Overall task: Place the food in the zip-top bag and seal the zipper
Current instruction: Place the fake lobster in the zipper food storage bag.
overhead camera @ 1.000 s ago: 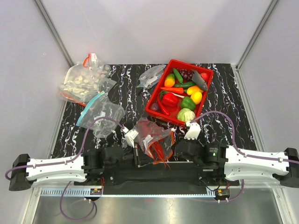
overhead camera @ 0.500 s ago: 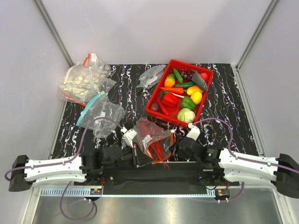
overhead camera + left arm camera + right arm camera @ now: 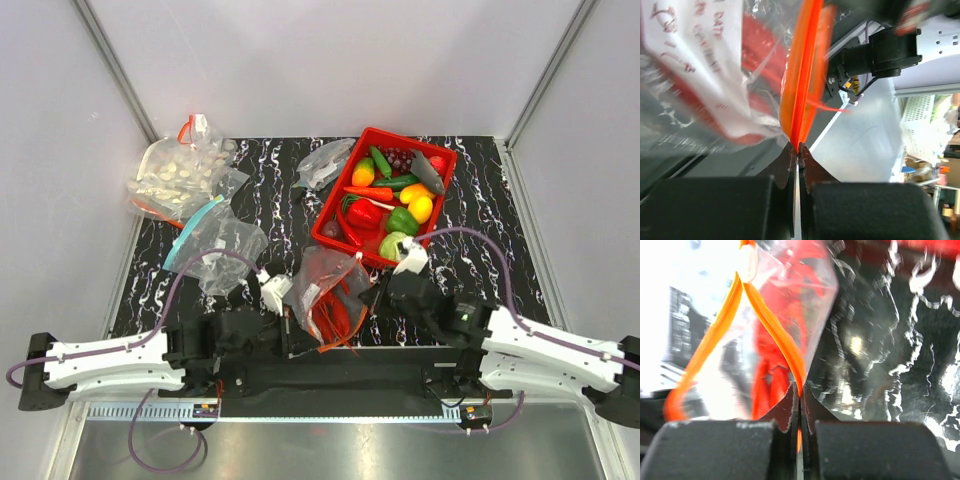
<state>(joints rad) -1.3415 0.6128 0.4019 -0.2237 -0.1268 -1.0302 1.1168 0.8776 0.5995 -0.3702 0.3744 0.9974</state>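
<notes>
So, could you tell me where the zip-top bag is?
In the top view the zip-top bag is centre-front, just below the red tray, its orange zipper pinched by the left gripper and right gripper.

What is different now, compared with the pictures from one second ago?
The right tool reached forward and closed on the zipper of the zip-top bag. The left tool keeps its pinch on the zipper; the red tray and the teal-strip bag did not move.
</notes>
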